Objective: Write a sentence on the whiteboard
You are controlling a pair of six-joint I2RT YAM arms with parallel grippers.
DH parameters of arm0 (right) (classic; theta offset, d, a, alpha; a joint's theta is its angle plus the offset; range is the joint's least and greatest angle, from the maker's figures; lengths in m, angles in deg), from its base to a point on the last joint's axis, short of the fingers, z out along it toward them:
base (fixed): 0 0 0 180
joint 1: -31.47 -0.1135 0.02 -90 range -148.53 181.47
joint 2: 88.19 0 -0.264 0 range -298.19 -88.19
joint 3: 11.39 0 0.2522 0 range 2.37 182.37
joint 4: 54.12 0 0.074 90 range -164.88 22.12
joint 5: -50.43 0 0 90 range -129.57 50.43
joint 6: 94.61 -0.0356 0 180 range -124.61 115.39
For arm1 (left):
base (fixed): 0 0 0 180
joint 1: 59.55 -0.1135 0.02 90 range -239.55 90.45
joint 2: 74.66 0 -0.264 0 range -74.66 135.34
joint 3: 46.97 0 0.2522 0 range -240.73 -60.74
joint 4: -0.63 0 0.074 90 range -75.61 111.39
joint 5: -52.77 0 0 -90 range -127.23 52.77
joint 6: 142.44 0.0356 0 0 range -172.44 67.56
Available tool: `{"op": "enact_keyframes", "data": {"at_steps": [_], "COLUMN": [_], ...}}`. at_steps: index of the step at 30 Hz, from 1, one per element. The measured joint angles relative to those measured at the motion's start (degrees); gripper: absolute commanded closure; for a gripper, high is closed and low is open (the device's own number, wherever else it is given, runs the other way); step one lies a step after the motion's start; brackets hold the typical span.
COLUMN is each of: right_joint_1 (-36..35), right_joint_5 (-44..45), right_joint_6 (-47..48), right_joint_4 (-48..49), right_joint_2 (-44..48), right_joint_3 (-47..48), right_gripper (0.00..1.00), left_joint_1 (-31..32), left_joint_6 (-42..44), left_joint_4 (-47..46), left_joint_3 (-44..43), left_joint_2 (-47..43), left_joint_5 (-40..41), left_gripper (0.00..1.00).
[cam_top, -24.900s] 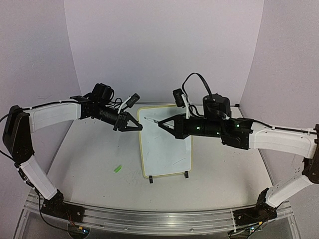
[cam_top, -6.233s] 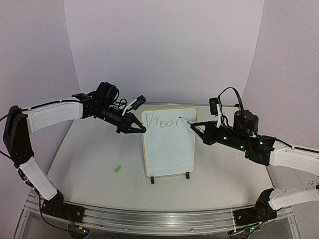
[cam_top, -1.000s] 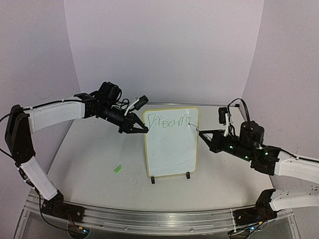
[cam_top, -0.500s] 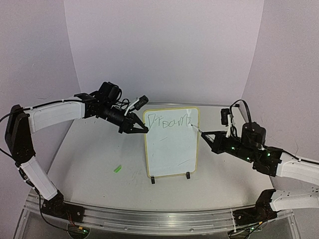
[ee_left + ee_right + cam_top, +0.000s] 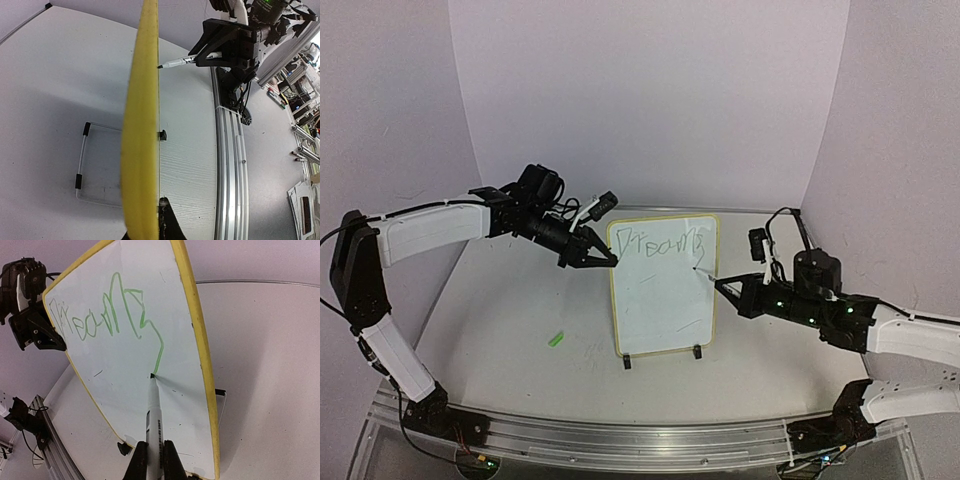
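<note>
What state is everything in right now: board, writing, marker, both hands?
whiteboard: standing on its clip feet, left edge gripped.
writing: one green word, roughly "Dreams", tail stroke running down to the marker tip; sentence unfinished.
marker: uncapped, tip touching the whiteboard.
left hand: shut on the whiteboard's edge.
right hand: shut on the marker.
small green piece: lying loose on the table.

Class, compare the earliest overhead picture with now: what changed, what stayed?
The right gripper swung its marker rightward across the whiteboard, leaving a green word along the top, then dropped below it, trailing a line. The left gripper still grips the board's left edge; green scrap unmoved.
</note>
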Motion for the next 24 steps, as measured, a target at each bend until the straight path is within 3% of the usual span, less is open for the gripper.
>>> {"op": "enact_keyframes", "data": {"at_steps": [12,24], "right_joint_1": [0.1,-1.9], "right_joint_5": [-5.4,-6.4], "right_joint_6": [-0.3,-0.2], "right_joint_4": [-0.3,-4.0], "right_joint_2": [5.8,4.3], "right_joint_3": [0.8,3.5], "right_gripper": [1.00,1.00], "left_joint_1": [0.7,0.8], "left_joint_6": [0.2,0.2], "left_joint_4": [-0.4,-0.5], "left_joint_3": [0.0,0.0], "left_joint_2": [0.0,0.0], "left_joint_5": [0.0,0.1], "left_gripper": [1.00,1.00]}}
